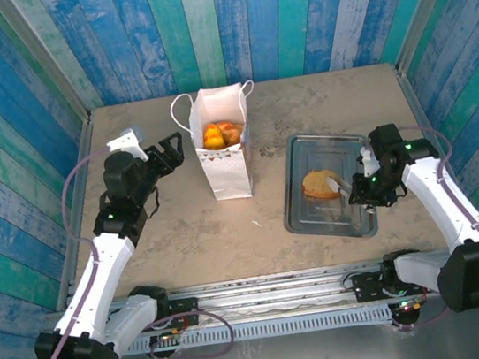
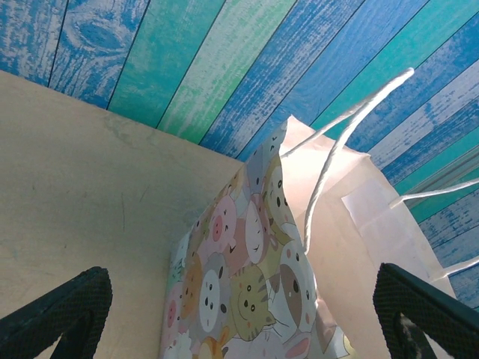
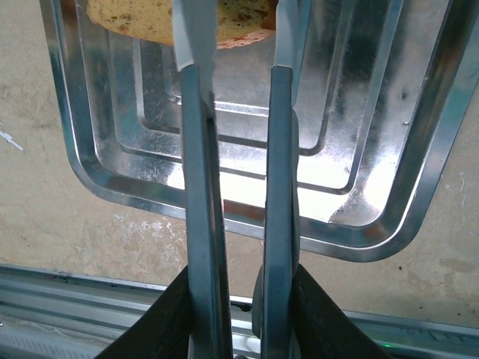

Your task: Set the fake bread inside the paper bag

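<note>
The white paper bag [image 1: 225,171] stands upright at the table's middle, with orange and golden fake bread [image 1: 222,134] showing in its open top. A brown bread slice [image 1: 317,185] lies on the grey metal tray [image 1: 339,219]. My right gripper [image 1: 368,183] is shut on metal tongs [image 1: 345,184]. In the right wrist view the tongs [image 3: 198,187] reach over the tray [image 3: 374,149], with their tips at the slice [image 3: 142,19]. My left gripper [image 1: 169,152] is open just left of the bag. Its fingers [image 2: 63,314] stand short of the bag's cartoon-animal side [image 2: 247,277].
Blue and green wooden plank walls close in the table on three sides. The metal rail carrying the arm bases [image 1: 275,304] runs along the near edge. Bare tabletop [image 1: 186,241] lies between the bag and the rail.
</note>
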Robot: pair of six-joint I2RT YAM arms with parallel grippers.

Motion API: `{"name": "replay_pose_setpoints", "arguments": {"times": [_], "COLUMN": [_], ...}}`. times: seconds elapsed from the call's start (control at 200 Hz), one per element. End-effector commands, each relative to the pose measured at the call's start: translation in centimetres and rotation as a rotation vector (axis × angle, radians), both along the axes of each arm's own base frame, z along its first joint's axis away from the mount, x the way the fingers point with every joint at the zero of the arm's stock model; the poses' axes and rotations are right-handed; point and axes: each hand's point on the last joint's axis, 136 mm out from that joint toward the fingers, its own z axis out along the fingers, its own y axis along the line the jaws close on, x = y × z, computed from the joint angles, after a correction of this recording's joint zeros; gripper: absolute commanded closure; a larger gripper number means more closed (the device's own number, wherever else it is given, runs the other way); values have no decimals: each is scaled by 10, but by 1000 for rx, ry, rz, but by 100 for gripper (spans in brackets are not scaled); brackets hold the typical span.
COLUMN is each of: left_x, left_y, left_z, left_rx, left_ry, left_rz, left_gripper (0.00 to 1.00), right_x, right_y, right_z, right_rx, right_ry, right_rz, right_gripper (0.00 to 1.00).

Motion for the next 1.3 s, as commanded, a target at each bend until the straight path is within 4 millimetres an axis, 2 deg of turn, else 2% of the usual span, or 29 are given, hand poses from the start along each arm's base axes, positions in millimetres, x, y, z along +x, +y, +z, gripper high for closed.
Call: {"name": "replay_pose_setpoints", "arguments": {"times": [0.0, 0.245, 0.426, 0.521, 0.631, 0.751, 0.872, 1.067, 1.187, 1.292], "left_x": [1, -1, 3, 4, 0, -4, -8, -16, -18, -16], "left_y": [6, 7, 8, 3, -2, -2, -5, -7, -9, -16], "left_z": [10, 25, 24, 27, 29, 25, 21, 25, 19, 16], "left_rx": [25, 21, 9, -49, -116, -197, -198, -201, -199, -216], "left_ry": [-19, -30, -20, -14, -10, -6, 35, 38, 62, 76], "left_rz": [23, 12, 20, -5, -28, -25, -43, -58, -75, -111], "left_gripper": [6, 6, 6, 6, 6, 6, 6, 6, 6, 2], "right_x": [-2, 3, 11, 18, 17, 20, 20, 24, 24, 23], "right_y": [-1, 5, 4, 7, 11, 12, 6, 14, 12, 19], "right_z": [10, 24, 41, 52, 63, 81, 96, 127, 149, 167], "right_rx": [1, 48, 45, 67, 95, 114, 80, 130, 119, 161], "right_ry": [-19, -77, -177, -239, -280, -373, -442, -537, -609, -649], "right_rz": [2, -20, -27, -27, -13, -28, -22, 4, 8, 29], "right_gripper": [73, 83, 88, 89, 91, 92, 92, 92, 92, 93]}}
